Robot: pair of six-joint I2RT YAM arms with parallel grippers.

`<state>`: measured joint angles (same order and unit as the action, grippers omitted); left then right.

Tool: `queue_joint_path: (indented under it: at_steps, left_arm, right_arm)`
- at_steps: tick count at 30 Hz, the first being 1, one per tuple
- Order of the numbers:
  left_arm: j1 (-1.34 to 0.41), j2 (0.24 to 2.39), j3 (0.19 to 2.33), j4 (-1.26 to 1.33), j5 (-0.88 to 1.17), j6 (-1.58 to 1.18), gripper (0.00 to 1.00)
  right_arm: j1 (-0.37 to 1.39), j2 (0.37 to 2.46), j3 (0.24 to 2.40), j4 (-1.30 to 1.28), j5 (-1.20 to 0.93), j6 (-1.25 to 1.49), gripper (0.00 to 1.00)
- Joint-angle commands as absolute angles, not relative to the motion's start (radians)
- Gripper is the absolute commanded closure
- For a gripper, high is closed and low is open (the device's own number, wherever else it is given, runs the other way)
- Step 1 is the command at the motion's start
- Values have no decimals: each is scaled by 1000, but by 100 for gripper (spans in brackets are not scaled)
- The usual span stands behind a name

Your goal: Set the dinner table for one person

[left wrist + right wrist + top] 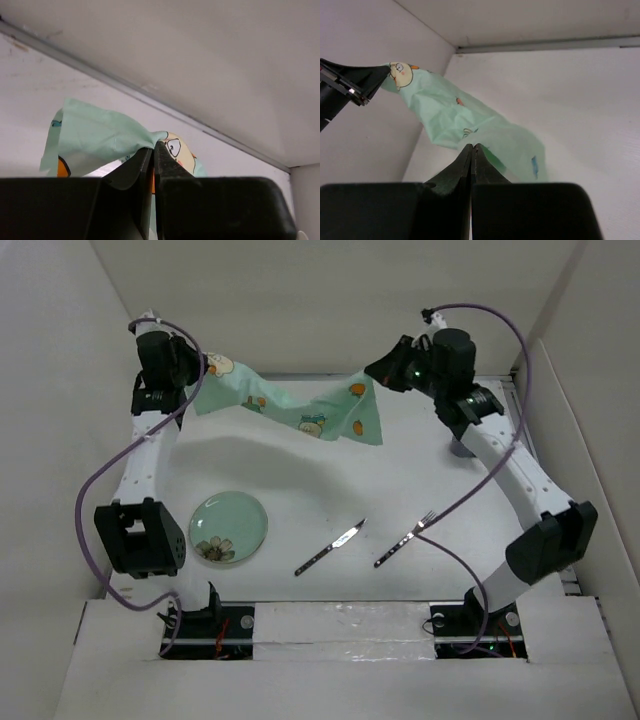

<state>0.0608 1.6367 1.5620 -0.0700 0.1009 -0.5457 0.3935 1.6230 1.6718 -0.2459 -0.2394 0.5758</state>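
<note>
White dinner table [400, 480]; both arms' fingers clenched on unlettered cartoon-print placemat [300, 405], hanging between them

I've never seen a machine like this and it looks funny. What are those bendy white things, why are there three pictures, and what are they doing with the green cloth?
Those are two robot arms bolted to the near edge of a big flat white tabletop. One picture is taken from above and behind them. The other two come from small cameras on each wrist, so you see black fingers up close.

Each arm ends in a pincer. The left pincer and the right pincer are each shut on one end of a mint-green cloth placemat with cartoon prints, holding it up so it sags between them over the table's far side.

Lying on the table are a round pale-green plate with a flower on it, a metal knife and a metal fork.
</note>
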Motion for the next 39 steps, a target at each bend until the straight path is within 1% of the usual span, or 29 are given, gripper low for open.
queue_joint_path:
  at_steps: [1,5,7,9,10,11,12,13,14,15,16,17,18,19,21,22,23,24,25,26,27,28,29,30,32,33,34,39]
  left_arm:
    - [67,1577,1594,-123,92,-503,100]
    - [67,1595,1608,-172,110,-492,100]
    - [67,1647,1614,-178,135,-488,100]
    - [67,1747,1690,-230,147,-480,100]
    - [40,1784,1733,-257,138,-459,100]
    - [26,1831,1838,-282,130,-443,95]
    - [17,1932,1898,-364,127,-430,89]
    - [8,1980,1961,-408,138,-410,71]
    - [8,2073,2068,-441,146,-405,64]
    - [8,2103,2106,-509,156,-403,59]
    - [8,2118,2121,-520,152,-400,51]
    - [8,2123,2097,-518,146,-400,47]
    - [8,2091,2065,-485,140,-397,43]
    - [8,2067,2027,-456,121,-397,39]
    - [47,1995,1916,-393,101,-416,39]
    - [58,1968,1872,-368,98,-426,40]
    - [58,1915,1782,-317,94,-443,42]
    - [72,1890,1735,-290,84,-451,45]
    - [72,1870,1691,-261,62,-457,52]
    - [81,1847,1618,-240,57,-466,61]
    - [81,1845,1593,-210,60,-486,75]
    - [116,1865,1550,-196,72,-517,94]
    - [117,1865,1549,-192,72,-517,95]
    - [129,1877,1543,-184,87,-546,97]
    - [172,1908,1523,-161,115,-584,97]
    - [184,1919,1517,-149,148,-612,90]
    - [193,1927,1513,-146,167,-620,86]
    - [169,1930,1473,-164,137,-586,84]
  right_arm:
    - [336,1575,1620,-238,-270,635,100]
    - [301,1607,1580,-241,-267,641,100]
    - [276,1644,1556,-210,-271,641,100]
    - [242,1683,1571,-201,-285,649,100]
    - [232,1709,1609,-204,-288,652,100]
    - [223,1753,1626,-204,-282,655,100]
    - [210,1778,1643,-198,-275,658,100]
    - [210,1799,1678,-195,-259,661,100]
    - [198,1846,1698,-201,-252,661,100]
    - [189,1868,1716,-222,-241,667,94]
    - [189,1888,1736,-239,-218,667,83]
    - [189,1905,1776,-264,-207,663,71]
    - [189,1928,1793,-315,-196,658,51]
    - [189,1931,1804,-336,-164,650,44]
    - [189,1908,1783,-348,-132,638,36]
    - [199,1892,1760,-339,-102,638,35]
    - [199,1879,1714,-331,-89,638,36]
    - [199,1862,1692,-324,-77,637,38]
    - [212,1835,1671,-319,-68,634,46]
    - [224,1819,1643,-311,-63,634,58]
    - [224,1806,1590,-292,-57,629,91]
    - [251,1777,1547,-288,-46,621,100]
    - [252,1776,1546,-288,-46,618,100]
    - [252,1766,1507,-288,-46,614,100]
    - [271,1738,1470,-285,-49,609,100]
    - [272,1729,1451,-282,-51,607,100]
    - [272,1718,1422,-281,-40,604,100]
    - [262,1694,1378,-327,35,598,100]
